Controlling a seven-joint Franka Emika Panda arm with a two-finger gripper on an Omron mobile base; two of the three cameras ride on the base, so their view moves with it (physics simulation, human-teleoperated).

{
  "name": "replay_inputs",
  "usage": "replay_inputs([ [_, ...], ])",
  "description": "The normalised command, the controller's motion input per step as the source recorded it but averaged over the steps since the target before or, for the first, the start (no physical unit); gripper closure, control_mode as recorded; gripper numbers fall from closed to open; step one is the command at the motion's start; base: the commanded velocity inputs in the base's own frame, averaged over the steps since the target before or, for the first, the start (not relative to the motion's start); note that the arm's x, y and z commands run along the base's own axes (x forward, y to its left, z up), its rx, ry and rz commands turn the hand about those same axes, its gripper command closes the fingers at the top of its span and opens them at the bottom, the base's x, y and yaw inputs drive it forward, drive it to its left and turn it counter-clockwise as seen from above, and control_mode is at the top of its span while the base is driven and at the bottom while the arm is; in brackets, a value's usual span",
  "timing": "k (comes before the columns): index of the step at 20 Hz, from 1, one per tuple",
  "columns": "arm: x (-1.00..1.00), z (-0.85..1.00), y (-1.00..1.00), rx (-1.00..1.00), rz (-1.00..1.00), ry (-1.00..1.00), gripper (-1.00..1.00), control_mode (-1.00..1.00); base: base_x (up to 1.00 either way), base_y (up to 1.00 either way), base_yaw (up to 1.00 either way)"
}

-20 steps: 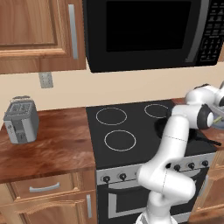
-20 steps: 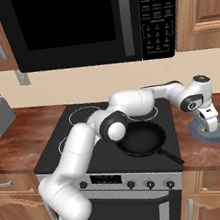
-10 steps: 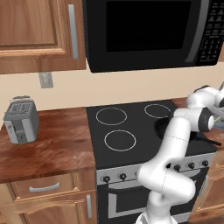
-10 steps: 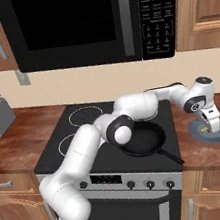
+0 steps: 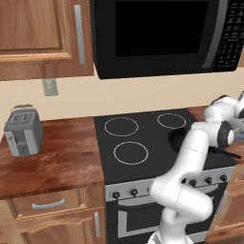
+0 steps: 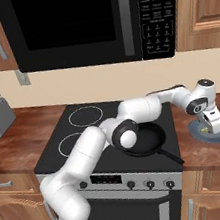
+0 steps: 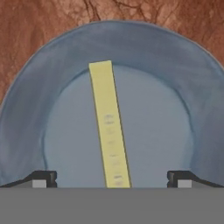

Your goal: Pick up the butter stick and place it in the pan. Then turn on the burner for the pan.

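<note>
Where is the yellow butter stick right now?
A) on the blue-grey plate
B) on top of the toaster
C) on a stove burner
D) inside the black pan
A: the hand view shows the butter stick lying flat on the blue-grey plate, between the open fingers, while the black pan sits on the stove without it.

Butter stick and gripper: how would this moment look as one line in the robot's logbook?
phase: reaching | gripper: open, above plate | butter stick: on plate, between fingertips, not gripped | pan: on stove, empty
</note>
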Motion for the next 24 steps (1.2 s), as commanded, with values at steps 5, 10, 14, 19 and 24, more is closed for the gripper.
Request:
replay_inputs([
  [5,0.07,-0.11,-0.02,0.00,0.00,0.00,-1.00,-1.00,0.00,0.00,0.00],
  [10,0.05,-0.07,0.00,0.00,0.00,0.00,-1.00,-1.00,0.00,0.00,0.00],
  [14,0.00,-0.10,0.00,0.00,0.00,0.00,-1.00,-1.00,0.00,0.00,0.00],
  [19,0.00,-0.10,0.00,0.00,0.00,0.00,-1.00,-1.00,0.00,0.00,0.00],
  [24,0.00,-0.13,0.00,0.00,0.00,0.00,-1.00,-1.00,0.00,0.00,0.00],
])
